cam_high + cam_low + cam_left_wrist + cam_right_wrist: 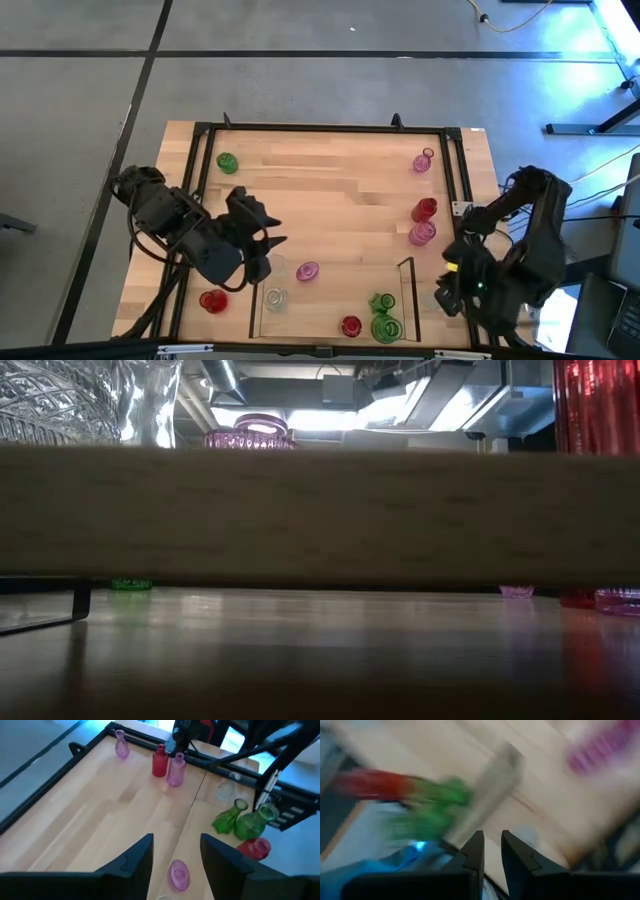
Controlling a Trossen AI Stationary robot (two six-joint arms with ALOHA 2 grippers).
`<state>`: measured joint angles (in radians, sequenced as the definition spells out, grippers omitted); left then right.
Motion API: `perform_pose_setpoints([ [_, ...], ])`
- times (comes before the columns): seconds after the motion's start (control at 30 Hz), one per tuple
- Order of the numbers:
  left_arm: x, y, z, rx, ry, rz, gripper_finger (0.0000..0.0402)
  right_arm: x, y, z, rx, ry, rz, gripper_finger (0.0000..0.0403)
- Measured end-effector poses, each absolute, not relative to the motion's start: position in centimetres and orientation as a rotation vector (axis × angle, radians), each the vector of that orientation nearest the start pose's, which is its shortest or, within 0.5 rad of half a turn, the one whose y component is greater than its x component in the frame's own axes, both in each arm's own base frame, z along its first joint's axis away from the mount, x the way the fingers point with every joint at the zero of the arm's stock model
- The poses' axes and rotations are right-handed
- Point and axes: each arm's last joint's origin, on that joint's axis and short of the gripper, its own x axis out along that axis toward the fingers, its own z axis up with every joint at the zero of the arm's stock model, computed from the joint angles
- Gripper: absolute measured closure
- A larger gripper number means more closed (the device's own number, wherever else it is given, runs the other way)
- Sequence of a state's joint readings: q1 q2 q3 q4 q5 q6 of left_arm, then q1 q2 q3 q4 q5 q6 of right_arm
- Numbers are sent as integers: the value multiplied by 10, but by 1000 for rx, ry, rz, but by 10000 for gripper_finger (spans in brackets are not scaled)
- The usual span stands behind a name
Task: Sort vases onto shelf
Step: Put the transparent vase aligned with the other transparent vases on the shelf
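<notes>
My left gripper (277, 233) (176, 845) hovers open over the table's left half, empty. A pink vase (307, 270) (179, 874) lies just ahead of its fingers. The shelf (405, 285) sits at the near edge and holds a clear vase (274, 297), a red one (350, 326) and two green ones (383, 315) (245, 822). Outside it stand a red vase (212, 300), a green one (227, 162), and two pink ones and a red one (424, 209) (159, 762) at the right. My right gripper (448, 290) (492, 837) is beside the shelf's right end, its fingers a narrow gap apart, with nothing seen between them.
A black frame (320, 128) runs around the tabletop. A wooden board (320, 510) blocks the middle of the low view; a clear vase (60, 400), a pink one (250, 435) and a red one (600, 405) show above it. Bare wood (330, 190) lies mid-table.
</notes>
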<state>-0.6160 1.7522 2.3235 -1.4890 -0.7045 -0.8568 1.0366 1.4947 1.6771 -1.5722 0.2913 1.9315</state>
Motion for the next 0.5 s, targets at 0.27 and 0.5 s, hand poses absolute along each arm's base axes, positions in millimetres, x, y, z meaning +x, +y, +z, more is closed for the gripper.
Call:
perform_pose_setpoints([
  [0.27,219,-141,491,-174,643,304,247,115,219,314,912,1336,-850,352],
  [0.5,200,-128,505,-173,602,272,247,123,223,288,979,1386,-869,352],
])
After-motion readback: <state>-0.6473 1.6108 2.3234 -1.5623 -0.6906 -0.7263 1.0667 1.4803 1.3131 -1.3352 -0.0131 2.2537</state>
